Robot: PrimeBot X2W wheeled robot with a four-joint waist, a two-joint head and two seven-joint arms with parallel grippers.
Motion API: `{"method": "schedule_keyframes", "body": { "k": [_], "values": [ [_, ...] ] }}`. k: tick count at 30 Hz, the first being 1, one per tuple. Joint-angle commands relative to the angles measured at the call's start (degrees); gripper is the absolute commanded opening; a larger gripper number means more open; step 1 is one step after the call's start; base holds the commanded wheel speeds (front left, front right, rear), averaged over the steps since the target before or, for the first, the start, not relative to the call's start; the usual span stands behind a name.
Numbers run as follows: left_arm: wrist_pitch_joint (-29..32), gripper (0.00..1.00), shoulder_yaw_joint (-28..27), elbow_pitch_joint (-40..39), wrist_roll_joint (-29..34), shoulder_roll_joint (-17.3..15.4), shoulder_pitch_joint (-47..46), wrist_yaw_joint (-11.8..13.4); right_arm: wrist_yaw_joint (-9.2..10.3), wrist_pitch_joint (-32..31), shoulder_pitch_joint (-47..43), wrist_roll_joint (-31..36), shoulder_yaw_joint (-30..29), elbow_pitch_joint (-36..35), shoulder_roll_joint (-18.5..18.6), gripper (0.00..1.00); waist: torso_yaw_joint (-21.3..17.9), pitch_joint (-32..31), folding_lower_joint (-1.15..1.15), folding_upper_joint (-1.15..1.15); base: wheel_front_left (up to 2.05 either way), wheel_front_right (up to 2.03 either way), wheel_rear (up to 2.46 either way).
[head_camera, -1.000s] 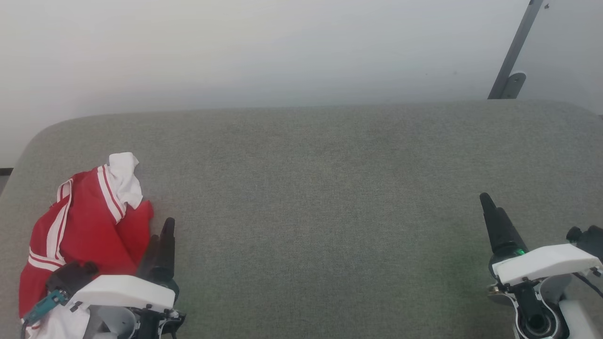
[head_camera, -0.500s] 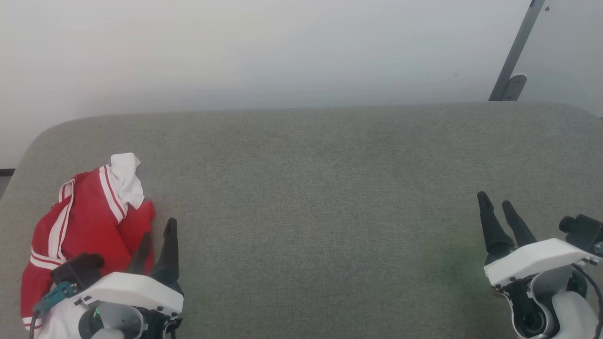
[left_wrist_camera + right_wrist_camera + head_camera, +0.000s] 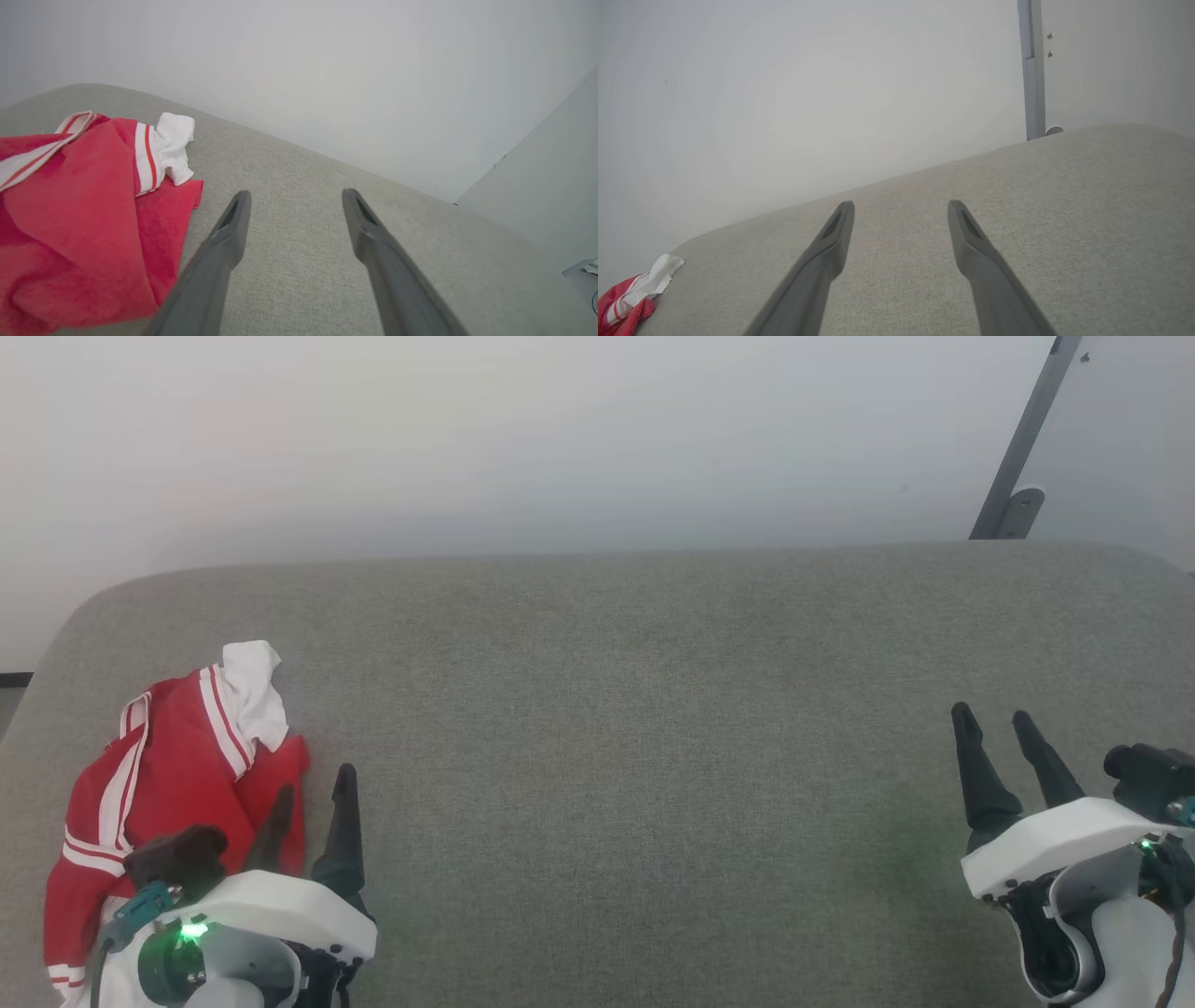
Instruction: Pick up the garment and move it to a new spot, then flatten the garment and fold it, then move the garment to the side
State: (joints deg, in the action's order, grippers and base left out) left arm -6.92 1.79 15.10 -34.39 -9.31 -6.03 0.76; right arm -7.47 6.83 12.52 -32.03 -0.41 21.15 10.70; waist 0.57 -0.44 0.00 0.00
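- All of the task looks left to do, by my reading: pick-up not yet made, and the move to a new spot, the flattening, the folding and the shift aside all wait on it.
- Table point(image 3: 653, 709): grey woven cover, rounded corners, most of it bare. No bin, box or basket to log. The garment lies straight on the cover, held in nothing. The open middle looks the likely place to lay it out.
- Garment point(image 3: 177, 775): red, with a white sleeve and red-and-white striped trim on top, bunched in a crumpled heap at the table's near left corner. Not spread, not folded.
- Left tool point(image 3: 316, 780): raised at the heap's right edge, fingers spread wide, bare table between them in the left wrist view. One finger crosses the edge of the red cloth in the head view. Well above, not touching. Grips nothing.
- Right tool point(image 3: 991, 713): at the near right, well apart from the garment, fingers spread, empty, over bare table.
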Motion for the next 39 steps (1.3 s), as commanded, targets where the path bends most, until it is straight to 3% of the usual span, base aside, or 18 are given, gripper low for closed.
{"method": "schedule_keyframes", "body": {
  "k": [1,17,39],
  "values": [
    [-0.7,1.00,0.2,-0.4,2.0,-0.7,-1.3,0.4,-0.02,0.7,1.4,1.8,-0.1,-0.2,0.4,1.00,0.0,-0.1,0.00,0.00,0.00,0.00,0.00],
    [-3.0,1.00,1.1,0.2,10.2,-1.2,-1.2,1.2,-0.03,3.1,1.4,9.7,-0.6,0.1,1.1,1.00,0.0,-0.2,0.00,0.00,0.00,0.00,0.00],
    [-5.8,1.00,0.0,2.5,20.3,-0.3,-0.5,-0.1,-0.03,5.9,1.4,17.2,-1.1,1.6,1.4,1.00,0.2,-0.4,0.00,0.00,0.00,0.00,0.00]
  ]
}}
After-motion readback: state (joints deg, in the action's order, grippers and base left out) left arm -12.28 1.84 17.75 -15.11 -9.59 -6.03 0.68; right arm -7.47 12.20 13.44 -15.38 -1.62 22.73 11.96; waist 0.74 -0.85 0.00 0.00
